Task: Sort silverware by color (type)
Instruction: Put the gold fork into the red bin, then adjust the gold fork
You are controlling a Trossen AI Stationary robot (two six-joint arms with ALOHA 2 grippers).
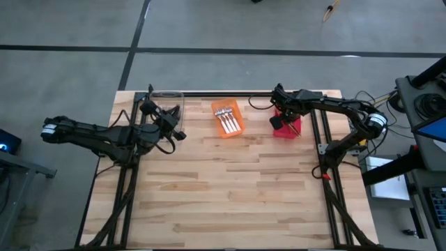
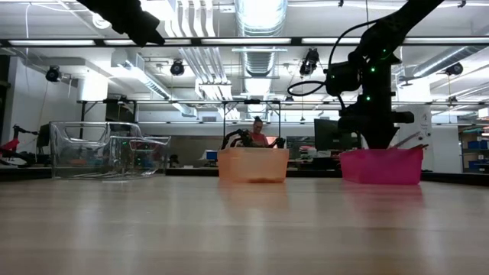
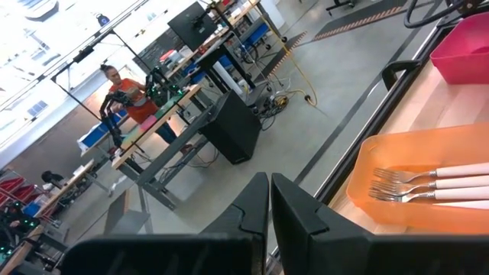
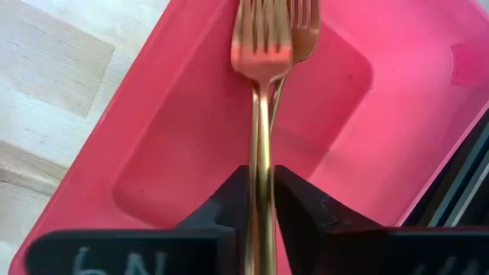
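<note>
At the upper right of the high view, the right claw [image 1: 281,113] hangs over the red bin [image 1: 286,127], which stands on the wooden surface [image 1: 230,188] near its far edge. The right wrist view shows this claw's fingers [image 4: 225,200] set against both sides of the handle of a gold fork [image 4: 260,114], gripping it; the fork's tines point into the bin, and a second gold fork [image 4: 304,30] lies just beside it on the bin floor. White handwritten marks show on the claw body at the lower left of that view, but they cannot be read.

The orange bin [image 1: 228,118] stands at upper centre of the high view, well apart from the red bin. It holds white-handled forks [image 3: 432,184], lying side by side with tines pointing the same way. The clear bin [image 2: 107,150] stands at the left of the low view, near the surface's far left corner; its contents cannot be made out.

The left claw [image 3: 270,206] waits at the upper left of the surface, beside the clear bin, with its fingers pressed together and nothing between them.

Beyond the surface, the low view shows a person [image 2: 257,131] standing at a workbench, directly behind the orange bin. No brand names or readable labels are visible.
</note>
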